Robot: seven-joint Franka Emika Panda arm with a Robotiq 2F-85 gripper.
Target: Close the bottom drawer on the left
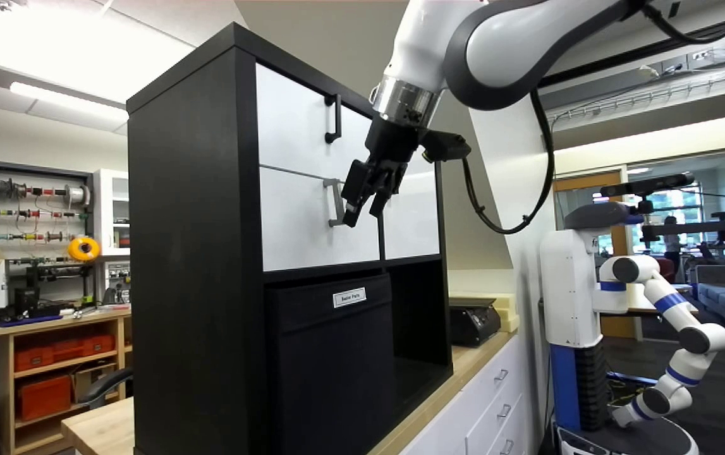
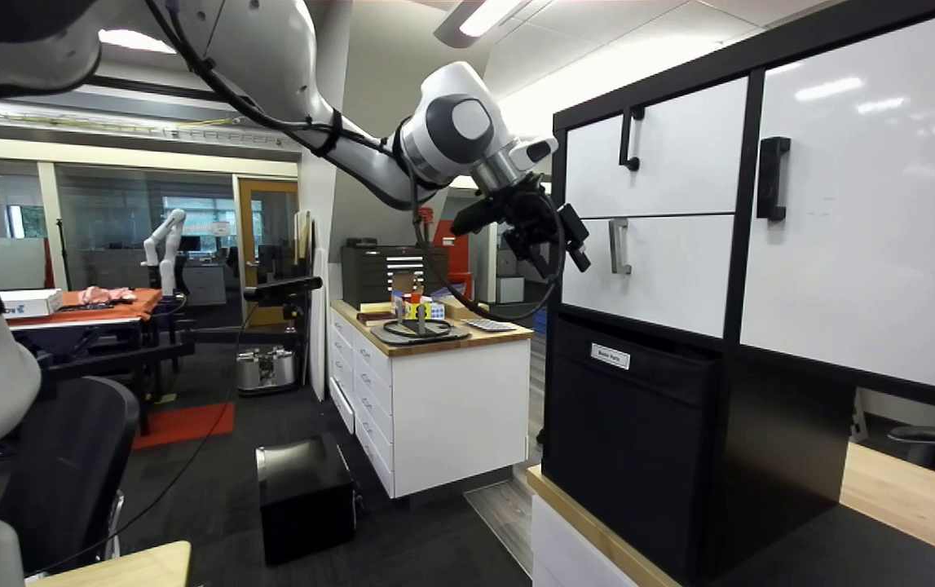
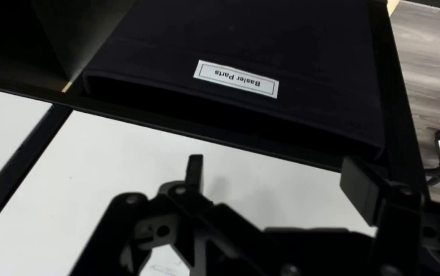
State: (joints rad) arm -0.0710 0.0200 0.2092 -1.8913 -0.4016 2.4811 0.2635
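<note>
The lower left drawer is a white front with a grey handle in the black cabinet. It shows in both exterior views (image 1: pixel 296 221) (image 2: pixel 671 281) and looks level with the cabinet frame. Its handle (image 1: pixel 337 202) also shows in an exterior view (image 2: pixel 620 246). In the wrist view its white front (image 3: pixel 127 153) lies behind my fingers; the handle does not show there. My gripper (image 1: pixel 364 212) is in front of this drawer, near the handle, tilted downward, and also shows in an exterior view (image 2: pixel 562 261). In the wrist view the fingers (image 3: pixel 277 182) are apart with nothing between them. I cannot tell whether they touch the drawer.
Above is a white upper drawer (image 2: pixel 679 151) with a black handle. Below is a black fabric bin (image 1: pixel 337 360) labelled "Basler Parts", also in the wrist view (image 3: pixel 243 42). A white door (image 2: pixel 883 244) with a black handle is beside them. The cabinet stands on a wooden counter (image 1: pixel 425 411).
</note>
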